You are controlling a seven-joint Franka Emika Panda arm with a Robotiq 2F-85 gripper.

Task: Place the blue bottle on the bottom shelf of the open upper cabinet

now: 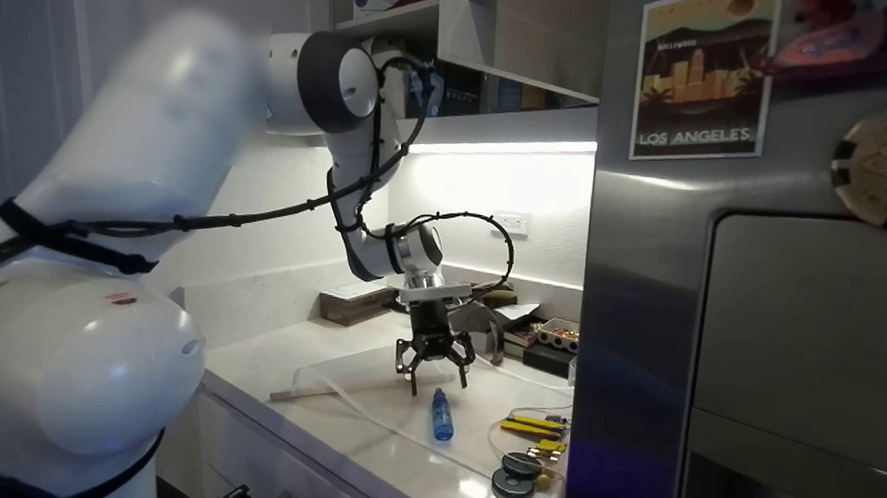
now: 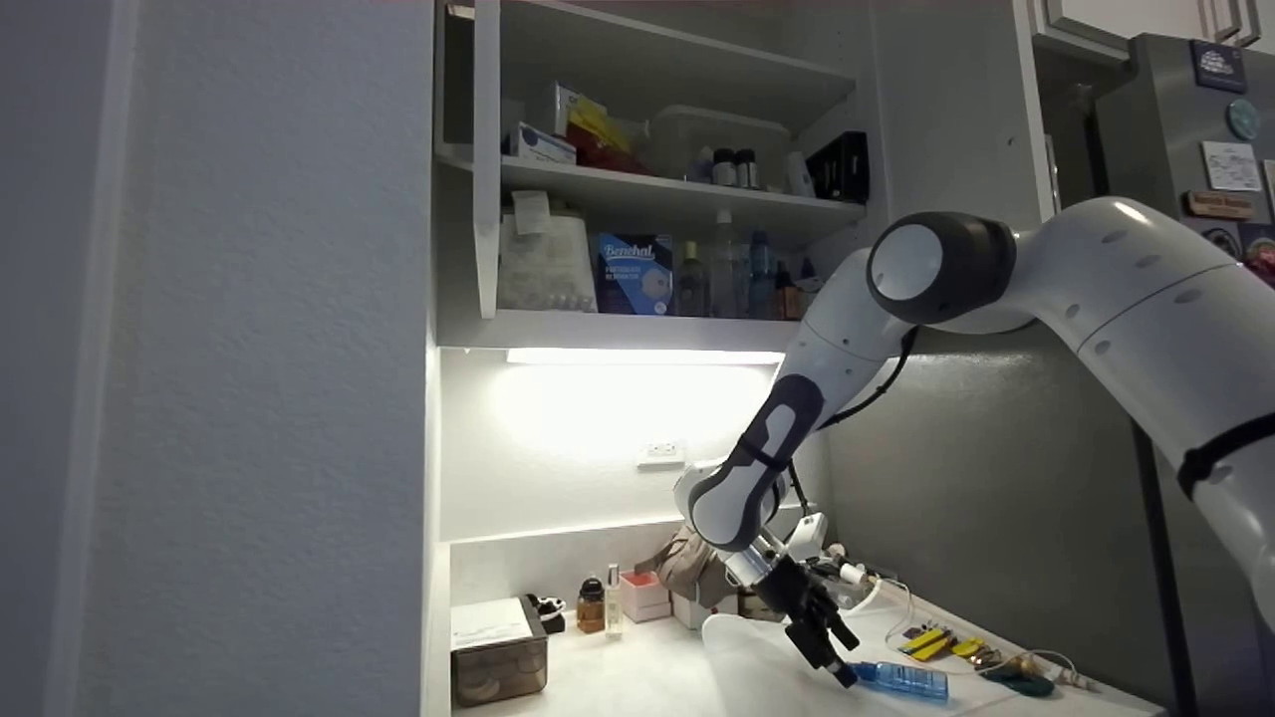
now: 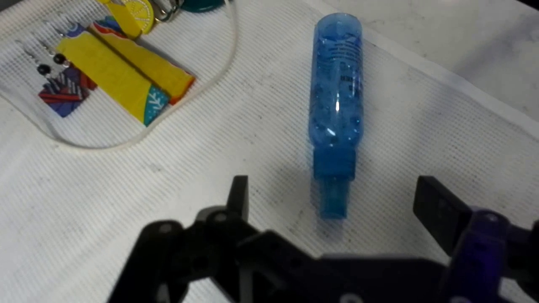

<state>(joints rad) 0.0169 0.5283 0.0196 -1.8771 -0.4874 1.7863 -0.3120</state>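
The blue bottle (image 1: 442, 417) lies on its side on the white mat over the counter; it also shows in an exterior view (image 2: 904, 680). In the wrist view the bottle (image 3: 337, 88) points its cap between my fingers. My gripper (image 1: 439, 388) is open and empty above the cap end, its fingers (image 3: 332, 181) apart on either side of the cap, not touching it. The upper cabinet (image 2: 486, 159) stands open above the counter. Its bottom shelf (image 2: 618, 331) has a bright light strip beneath and holds a blue box, bottles and a bag-like container; it shows partly in an exterior view (image 1: 495, 129).
Yellow pouches (image 3: 113, 71), earrings, a cable and dark round discs (image 1: 515, 477) lie beside the bottle. Boxes and small bottles (image 2: 591, 605) stand at the counter's back. The steel fridge (image 1: 646, 290) borders the counter. The open cabinet door (image 1: 523, 33) hangs above.
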